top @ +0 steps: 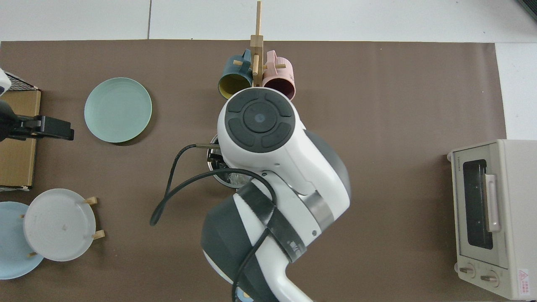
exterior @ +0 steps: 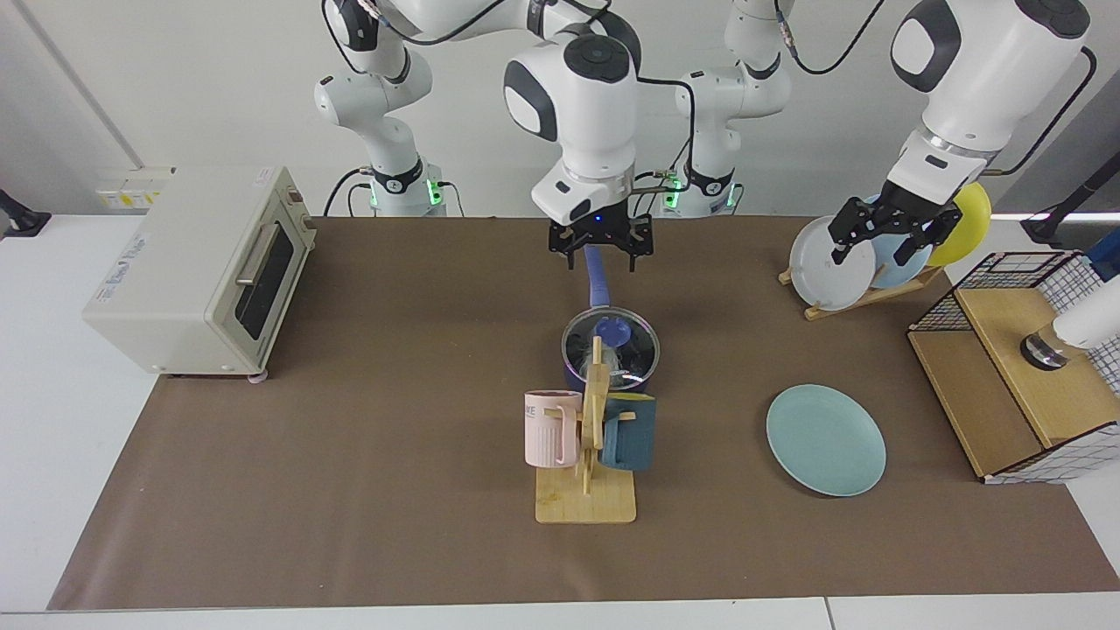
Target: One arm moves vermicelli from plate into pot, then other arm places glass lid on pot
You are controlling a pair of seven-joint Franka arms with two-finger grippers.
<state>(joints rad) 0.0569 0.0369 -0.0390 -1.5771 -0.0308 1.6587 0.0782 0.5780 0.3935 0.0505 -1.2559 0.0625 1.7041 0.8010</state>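
- Glass lid [exterior: 612, 341] seated on the pot [exterior: 610, 378]; pale teal-green plate [exterior: 826, 439] bare.
- Right tool [exterior: 601, 246] spread, empty, above the pot handle; best lifted straight, clear of it.
- Left tool [exterior: 885, 233] spread, waiting by the plate rack.

A pale teal-green round plate [exterior: 826, 440] lies on the brown table mat [exterior: 367, 437], and the dark navy saucepan [exterior: 610, 357] has a blue handle and a clear glass lid with a blue knob [exterior: 612, 332]. On the pale wooden mug rack [exterior: 586, 490] hang 1 pink ribbed mug [exterior: 551, 428] and 1 dark teal mug [exterior: 629, 432], yellow inside from above. The 2 arms are white with dark grey caps and black grippers, the right gripper [exterior: 600, 248] and the left gripper [exterior: 884, 229].
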